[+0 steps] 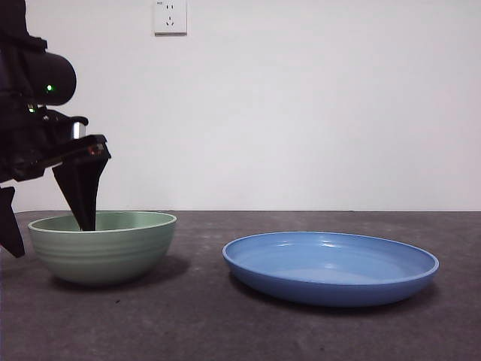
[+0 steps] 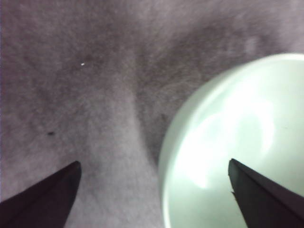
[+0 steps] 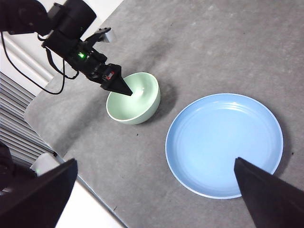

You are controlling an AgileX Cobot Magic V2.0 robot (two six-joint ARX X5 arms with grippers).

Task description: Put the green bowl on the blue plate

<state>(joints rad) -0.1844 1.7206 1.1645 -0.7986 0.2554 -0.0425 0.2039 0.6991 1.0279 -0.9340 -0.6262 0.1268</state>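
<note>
Two dishes on a dark grey table (image 1: pixel 248 323): green bowl (image 1: pixel 103 246) and blue plate (image 1: pixel 331 267), side by side, apart, a strip of bare table between them. Bowl upright on the table, not on the plate. Plate holds nothing.

Left gripper (image 1: pixel 49 233) at the bowl, coming in from high on the side edge of the front view. Jaws spread wide, straddling the bowl's rim: one jaw tip dips inside the bowl, the other hangs outside the wall, just beside it. Left wrist view agrees: bowl (image 2: pixel 232 156) rim runs between the jaws, one jaw over the pale interior, the other over the table (image 2: pixel 85 95). Whether either jaw touches the wall, cannot tell. Green light lit on the arm.

Right gripper (image 3: pixel 156 190) high above the table, well clear of both dishes, jaws wide apart, looking down on plate (image 3: pixel 218 137), bowl (image 3: pixel 142 107) and left gripper (image 3: pixel 121 88).

White wall socket (image 1: pixel 170 16) behind.
</note>
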